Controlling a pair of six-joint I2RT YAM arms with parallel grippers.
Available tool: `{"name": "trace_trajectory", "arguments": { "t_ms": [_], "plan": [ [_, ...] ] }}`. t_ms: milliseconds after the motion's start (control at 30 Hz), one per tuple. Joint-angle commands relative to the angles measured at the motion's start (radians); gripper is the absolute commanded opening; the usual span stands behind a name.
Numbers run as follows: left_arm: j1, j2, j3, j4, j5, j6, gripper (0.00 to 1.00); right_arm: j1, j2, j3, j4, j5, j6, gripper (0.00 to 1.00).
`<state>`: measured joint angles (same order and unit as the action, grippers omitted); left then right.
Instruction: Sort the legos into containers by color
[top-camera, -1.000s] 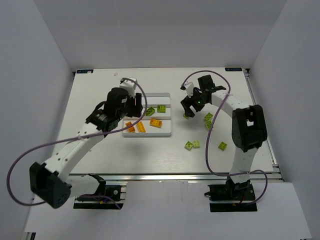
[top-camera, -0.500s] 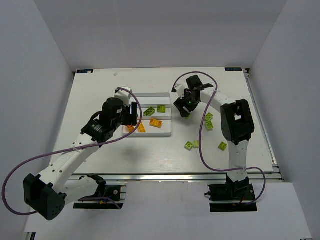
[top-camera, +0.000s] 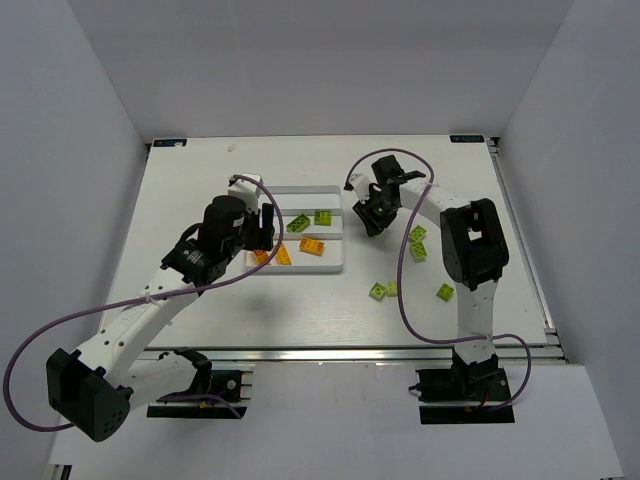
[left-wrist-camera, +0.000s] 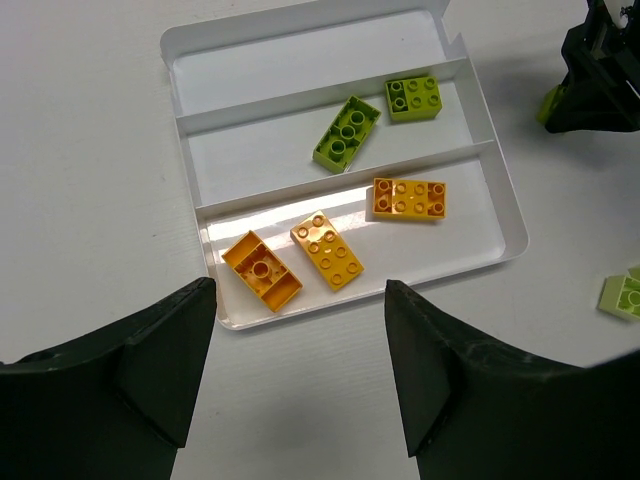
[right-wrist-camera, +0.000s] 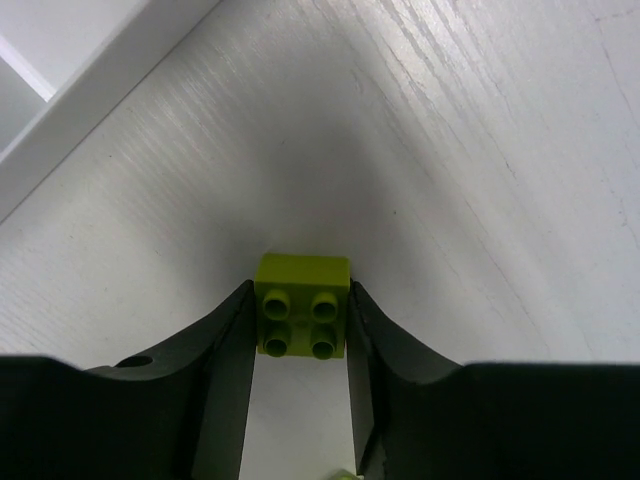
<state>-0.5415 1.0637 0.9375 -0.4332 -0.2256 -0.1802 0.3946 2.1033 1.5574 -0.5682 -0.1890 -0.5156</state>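
Right gripper (right-wrist-camera: 299, 300) was clamped on a lime 2x2 brick (right-wrist-camera: 300, 318) on the table (top-camera: 190, 190) just right of the tray (left-wrist-camera: 300, 30), whose green-holding middle compartment (left-wrist-camera: 250, 150) lay close to its left; left gripper (left-wrist-camera: 297, 330) hung open and empty over the tray's near edge.

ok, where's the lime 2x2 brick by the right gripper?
Right wrist view: lime 2x2 brick on the table, clamped between the fingers of the right gripper, just off the white tray's right edge.

Left gripper (left-wrist-camera: 298, 320) hung spread wide by the tray (left-wrist-camera: 300, 50); two green legos (left-wrist-camera: 346, 134) sat in its middle compartment (left-wrist-camera: 250, 150), three orange legos (left-wrist-camera: 327, 250) in the nearest
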Motion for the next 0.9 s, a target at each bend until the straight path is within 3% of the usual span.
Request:
{"name": "trace_trajectory", "arguments": {
  "t_ms": [0,67,100,200,367,567,733,867],
  "plan": [
    [0.002,-0.028,-0.006,0.016,-0.012,0.005,0.78,-0.002,-0.026,-0.011,-0.027,0.0,0.003,0.36],
    [0.002,-0.028,-0.006,0.017,-0.012,0.004,0.78,0.001,-0.038,0.0,-0.045,-0.007,0.003,0.23],
    [0.002,-0.028,-0.006,0.017,-0.015,0.004,0.78,0.001,-0.043,0.007,-0.054,-0.01,0.002,0.11],
    [0.002,-0.033,-0.009,0.021,-0.015,0.004,0.77,0.013,-0.095,0.049,-0.096,-0.041,-0.003,0.0],
    [0.002,-0.041,-0.016,0.028,-0.012,0.002,0.75,0.084,-0.17,0.119,-0.102,-0.102,0.006,0.0],
    [0.002,-0.053,-0.028,0.042,-0.021,0.004,0.75,0.188,-0.065,0.328,-0.136,-0.141,0.066,0.0],
    [0.002,-0.065,-0.039,0.054,-0.031,0.007,0.75,0.214,0.109,0.55,-0.197,-0.138,0.112,0.19],
    [0.002,-0.061,-0.042,0.056,-0.032,0.008,0.75,0.214,0.164,0.572,-0.179,-0.119,0.135,0.32]
  ]
}}
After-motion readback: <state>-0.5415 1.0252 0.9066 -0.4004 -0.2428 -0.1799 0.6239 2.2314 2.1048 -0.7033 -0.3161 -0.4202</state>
